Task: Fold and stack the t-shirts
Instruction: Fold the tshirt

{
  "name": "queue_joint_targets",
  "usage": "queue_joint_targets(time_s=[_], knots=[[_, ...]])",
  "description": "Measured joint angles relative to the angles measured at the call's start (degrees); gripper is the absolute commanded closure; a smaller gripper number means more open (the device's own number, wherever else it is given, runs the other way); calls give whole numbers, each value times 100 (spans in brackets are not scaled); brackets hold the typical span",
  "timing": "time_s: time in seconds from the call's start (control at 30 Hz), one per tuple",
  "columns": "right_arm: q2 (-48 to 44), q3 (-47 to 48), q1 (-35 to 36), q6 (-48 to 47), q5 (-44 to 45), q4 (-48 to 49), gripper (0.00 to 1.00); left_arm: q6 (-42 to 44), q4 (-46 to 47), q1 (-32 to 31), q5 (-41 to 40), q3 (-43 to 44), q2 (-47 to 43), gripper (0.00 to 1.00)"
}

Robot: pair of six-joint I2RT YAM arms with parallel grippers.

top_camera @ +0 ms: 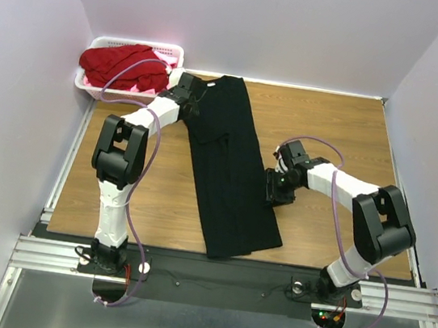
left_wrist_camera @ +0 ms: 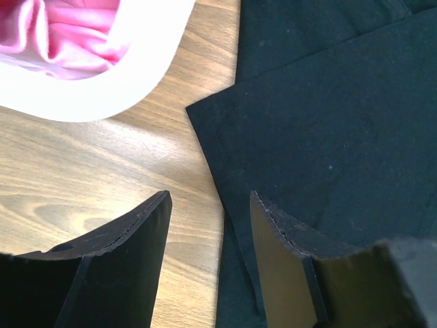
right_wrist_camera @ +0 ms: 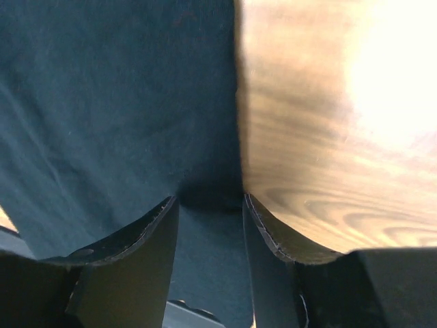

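The black t-shirt (top_camera: 230,174) lies folded into a long narrow strip down the middle of the table. My left gripper (top_camera: 193,103) is low over the strip's far left edge, near the basket. In the left wrist view that gripper (left_wrist_camera: 208,198) is open: one finger is over bare wood, the other over the black t-shirt (left_wrist_camera: 328,123), and the cloth's edge runs between them. My right gripper (top_camera: 272,192) is at the strip's right edge, about halfway down. In the right wrist view it (right_wrist_camera: 208,199) stands open, with the black t-shirt (right_wrist_camera: 116,102) filling the gap between its fingers.
A white slotted basket (top_camera: 88,84) stands at the far left corner with a red t-shirt (top_camera: 123,65) heaped in it. Its rim (left_wrist_camera: 136,75) and a pink t-shirt (left_wrist_camera: 68,34) show in the left wrist view. Bare wooden table (top_camera: 345,141) lies right of the strip.
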Motion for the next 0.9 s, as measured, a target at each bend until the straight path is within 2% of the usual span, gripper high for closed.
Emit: queue_joint_targets(time_s=[0.37,0.47,0.53,0.73,0.9], knots=[[-955,-1119,7,780,-306,-79,52,151,-15,2,-20,330,417,39],[-1084,-1244,7,918,-295,-210,57,227,-20,2,-15,420,577,39],[-1143,-1300,7,975,-267,-315,57,251,-52,2,-7,439,645,39],[-1388,-1021,7,828,85,-870,57,295,-70,-2,70,297,518,35],[-1405,-428,9,695,116,-905,55,247,-354,-98,103,-546,-396,28]])
